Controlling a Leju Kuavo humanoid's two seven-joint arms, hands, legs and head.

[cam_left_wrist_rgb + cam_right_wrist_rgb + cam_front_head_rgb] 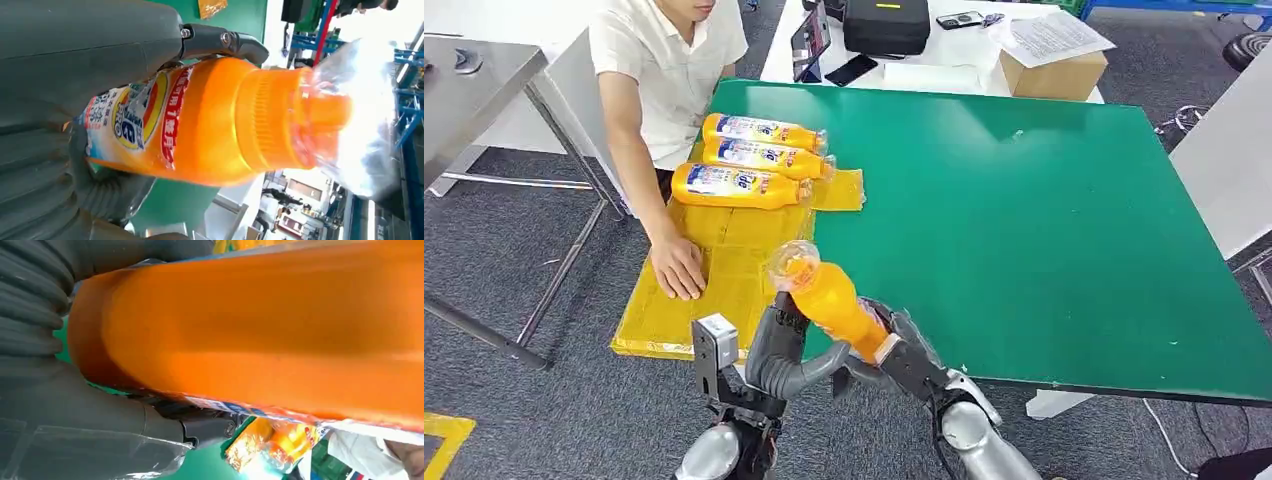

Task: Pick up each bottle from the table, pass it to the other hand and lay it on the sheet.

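Over the table's (1044, 220) near edge, both hands grip one orange bottle (829, 296), left hand (786, 345) at seven o'clock, right hand (894, 345) at five.

I see a person (669, 70) in a white shirt seated at the far left corner of the green bench (1044, 220), one hand (676, 267) resting flat near its edge. Beyond the bench stands a white table (944, 72) carrying a black case (886, 25), a cardboard box (1054, 72) with printed papers (1049, 35) on top, and what looks like a tablet (810, 42) beside a dark phone (851, 69). A steel table (469, 85) stands to the left on grey carpet (514, 250).
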